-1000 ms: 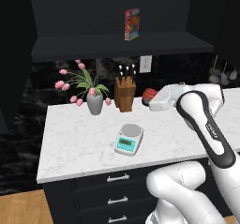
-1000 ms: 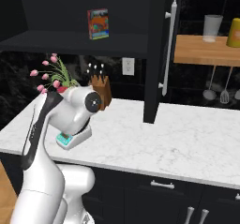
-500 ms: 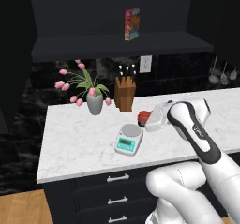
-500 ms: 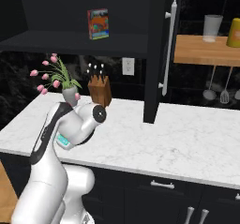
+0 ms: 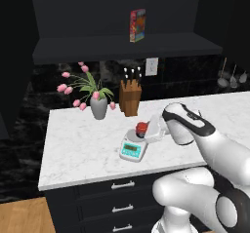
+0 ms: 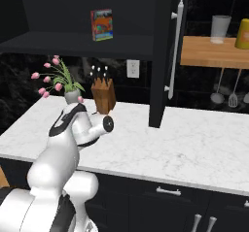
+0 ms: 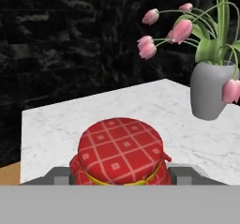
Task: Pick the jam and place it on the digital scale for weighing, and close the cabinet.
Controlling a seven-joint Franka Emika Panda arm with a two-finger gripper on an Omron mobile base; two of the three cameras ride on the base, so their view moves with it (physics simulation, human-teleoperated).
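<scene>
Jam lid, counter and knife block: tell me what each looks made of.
The jam lid looks like red checked cloth, matte, tied with a yellow band. The counter looks like polished white marble with grey veins. The knife block looks like brown wood, with faint grain showing.

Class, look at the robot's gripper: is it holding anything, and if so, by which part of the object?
The gripper holds the jam, one finger on each side of the jar below its red checked lid, above the digital scale.
</scene>
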